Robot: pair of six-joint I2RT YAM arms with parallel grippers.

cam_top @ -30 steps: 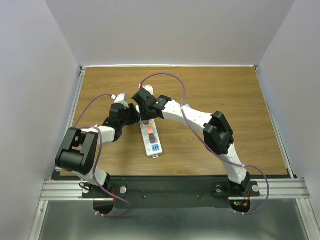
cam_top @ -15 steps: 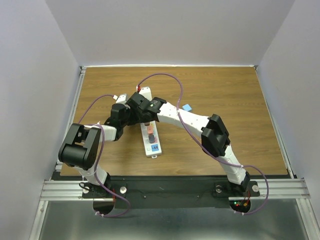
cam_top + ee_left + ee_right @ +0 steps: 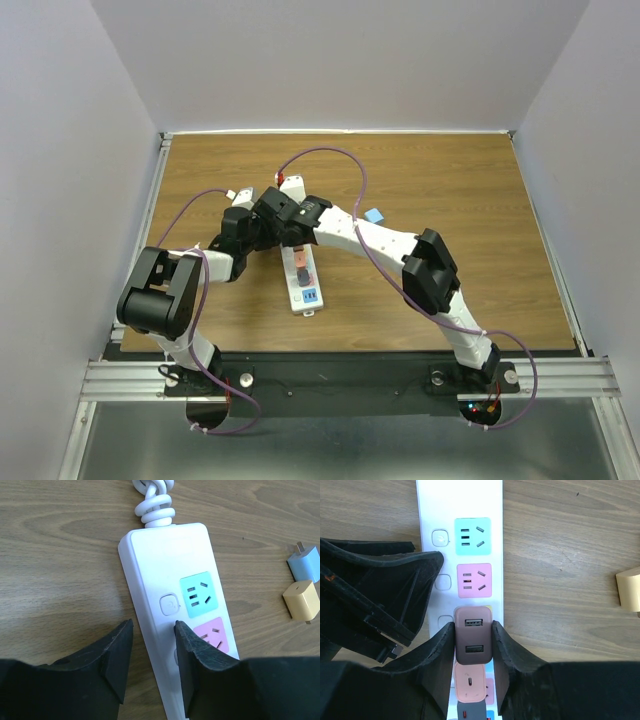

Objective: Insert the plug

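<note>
A white power strip lies on the wooden table, its coloured sockets showing in the left wrist view and the right wrist view. My right gripper is shut on a mauve USB charger plug, held over the strip's third socket just below the pink socket. A pink charger and a grey one sit in the sockets on the near side of it. My left gripper is open and straddles the strip's left edge, one finger on top of the strip. From above the grippers are side by side.
A blue charger and a yellow charger lie loose on the table to the right of the strip; the blue one shows from above. The strip's coiled white cord runs off its far end.
My right gripper has moved slightly left with the mauve plug, still over the strip beside my left gripper. In the last half second almost nothing has moved.
</note>
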